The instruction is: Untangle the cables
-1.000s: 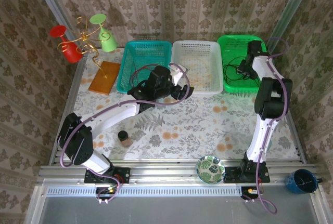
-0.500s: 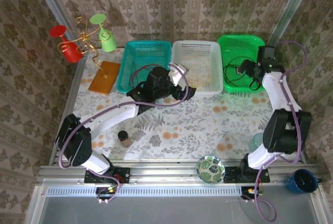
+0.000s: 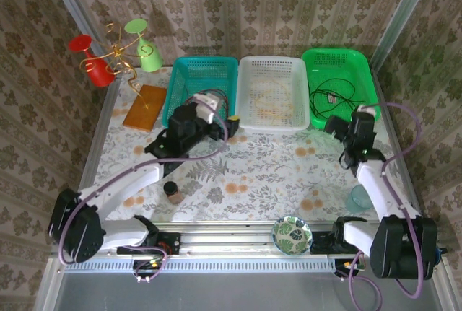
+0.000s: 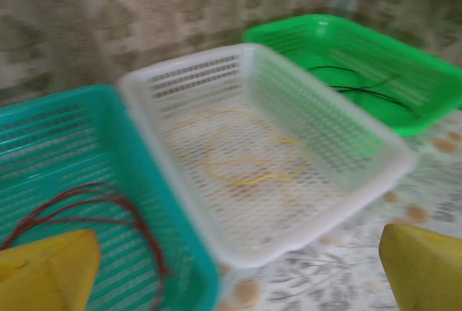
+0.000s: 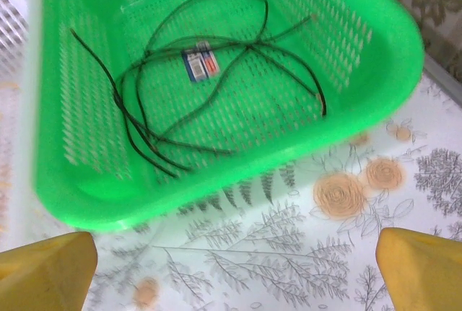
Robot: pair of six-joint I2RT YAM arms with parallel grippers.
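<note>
The left end effector (image 4: pixel 234 273) and right end effector (image 5: pixel 234 271) are spread and empty. The thin dark red cable (image 4: pixel 94 199) lies in the teal plastic mesh basket (image 4: pixel 43 130), the thin yellow cable (image 4: pixel 245 174) in the white plastic mesh basket (image 4: pixel 346 145), and the thin black cable (image 5: pixel 216 66) in the green plastic mesh basket (image 5: pixel 361 58). The black loops cross, so a careless pull could knot them or drag the basket.

White basket (image 4: pixel 317 127) holds yellow cable (image 4: pixel 245 179). Teal basket (image 4: pixel 65 105) left of it has red cable (image 4: pixel 86 195); green basket (image 4: pixel 433 84) right of it, black cable (image 4: pixel 361 91).
</note>
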